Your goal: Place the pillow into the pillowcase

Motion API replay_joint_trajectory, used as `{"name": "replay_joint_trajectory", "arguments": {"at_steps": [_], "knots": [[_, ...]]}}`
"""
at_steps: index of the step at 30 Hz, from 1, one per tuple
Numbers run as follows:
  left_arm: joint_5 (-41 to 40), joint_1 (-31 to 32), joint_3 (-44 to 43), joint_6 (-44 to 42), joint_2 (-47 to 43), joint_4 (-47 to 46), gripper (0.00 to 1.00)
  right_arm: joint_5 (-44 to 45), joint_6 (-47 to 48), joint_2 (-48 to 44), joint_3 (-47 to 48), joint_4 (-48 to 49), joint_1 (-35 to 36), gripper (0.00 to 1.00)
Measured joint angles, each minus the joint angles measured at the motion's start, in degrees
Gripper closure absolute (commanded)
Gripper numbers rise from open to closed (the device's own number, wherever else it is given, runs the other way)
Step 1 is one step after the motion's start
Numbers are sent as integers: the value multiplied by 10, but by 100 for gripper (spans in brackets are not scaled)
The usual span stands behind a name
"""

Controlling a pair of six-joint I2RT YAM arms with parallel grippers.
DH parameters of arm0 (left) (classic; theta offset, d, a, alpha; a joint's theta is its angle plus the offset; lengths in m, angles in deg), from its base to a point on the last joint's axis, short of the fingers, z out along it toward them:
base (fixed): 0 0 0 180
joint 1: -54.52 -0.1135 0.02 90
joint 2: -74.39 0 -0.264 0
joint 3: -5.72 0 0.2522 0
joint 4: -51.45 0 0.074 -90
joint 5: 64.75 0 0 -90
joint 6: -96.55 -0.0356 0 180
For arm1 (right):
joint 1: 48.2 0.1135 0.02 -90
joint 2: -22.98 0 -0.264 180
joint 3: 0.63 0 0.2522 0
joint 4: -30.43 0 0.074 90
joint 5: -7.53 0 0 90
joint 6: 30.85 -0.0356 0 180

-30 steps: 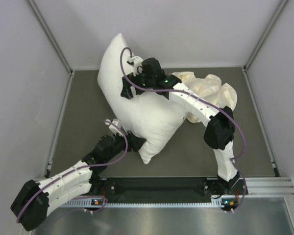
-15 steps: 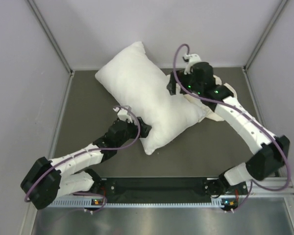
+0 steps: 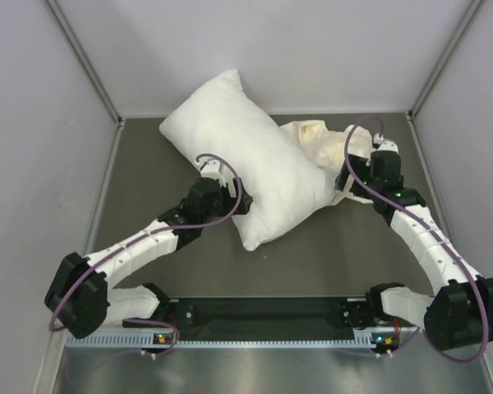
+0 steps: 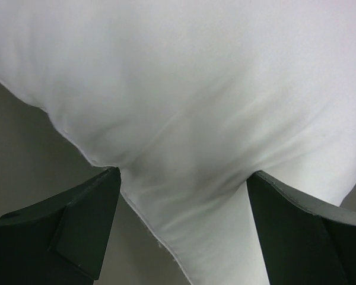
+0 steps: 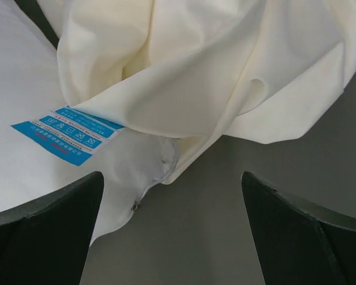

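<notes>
The pillow (image 3: 238, 156) lies slantwise on the desk (image 3: 140, 205), its right end against the crumpled pillowcase (image 3: 316, 139). Both tools gape wide, holding nothing. The left tool (image 4: 184, 174) straddles the pillow's near edge, and the right tool (image 5: 172, 175) hovers over the case's hem. The pillow looks light and squashy, so I'd pinch a corner. The limp case I'd take by its hem.

Label (image 5: 68, 133) txt too small to read (pillowcase (image 5: 184, 71) fold covers one end).

- You've got a dark grey matte tabletop (image 3: 140, 176) underneath, evenly lit.
- Plain pale panels all round: back wall (image 3: 312, 49) ahead, left wall (image 3: 33, 123), right wall (image 3: 476, 123).
- Aluminium posts (image 3: 84, 61) in the far corners, brushed metal sheet (image 3: 271, 369) along the near side.
</notes>
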Motion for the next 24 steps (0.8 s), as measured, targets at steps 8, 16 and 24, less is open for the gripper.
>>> {"name": "replay_joint_trajectory", "arguments": {"at_steps": [8, 16, 24], "knots": [[-66, -14, -1, -2, -138, 110, 6, -51, -54, -15, -80, 49, 50, 12], [-91, -14, -1, -4, -191, 178, 6, -15, -97, 89, -26, 87, 174, 15], [-113, -14, 0, -16, -214, 213, 5, -40, -78, 395, 299, 24, 203, 14]]}}
